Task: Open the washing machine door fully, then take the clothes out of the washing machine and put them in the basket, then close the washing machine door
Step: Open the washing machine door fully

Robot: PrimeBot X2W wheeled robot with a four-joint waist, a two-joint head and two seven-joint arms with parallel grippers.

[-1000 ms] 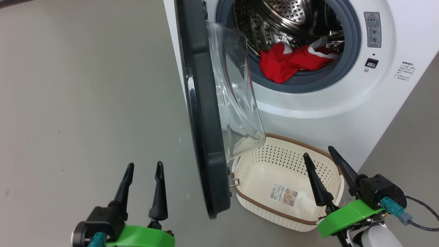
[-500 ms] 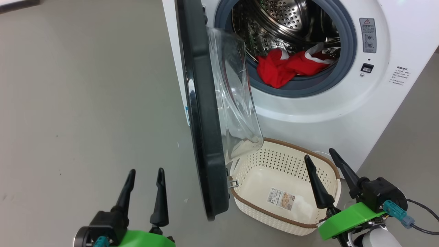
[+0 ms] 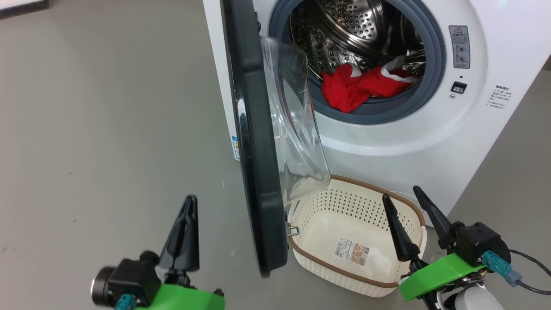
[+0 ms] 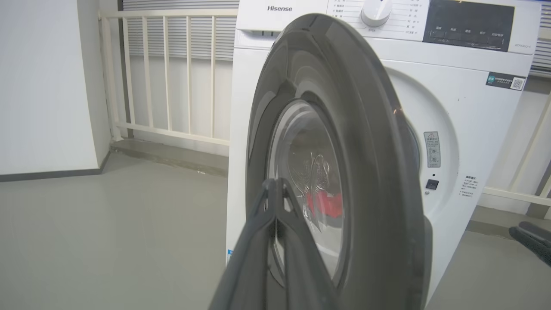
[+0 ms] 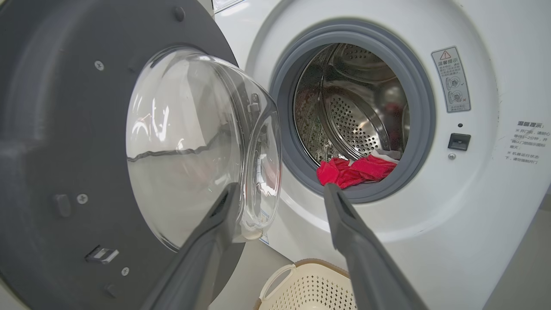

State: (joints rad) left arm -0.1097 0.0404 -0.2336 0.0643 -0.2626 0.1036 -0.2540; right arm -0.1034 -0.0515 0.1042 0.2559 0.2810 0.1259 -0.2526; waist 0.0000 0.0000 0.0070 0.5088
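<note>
Since a second earlier, our left gripper [image 3: 190, 203] had pinched its fingers together on nothing, left of the washing machine door [image 3: 254, 150] and clear of it. We judged this a readying to push the door wider, since it stood only partly open. The door seemed not to have swung, though the head view had shifted slightly. The clothes [image 3: 357, 88] lay at the mouth of the washing machine [image 3: 387, 142]. The basket [image 3: 357, 200] sat unfilled on the floor below, our right gripper [image 3: 400, 192] spread wide by its rim.
</note>
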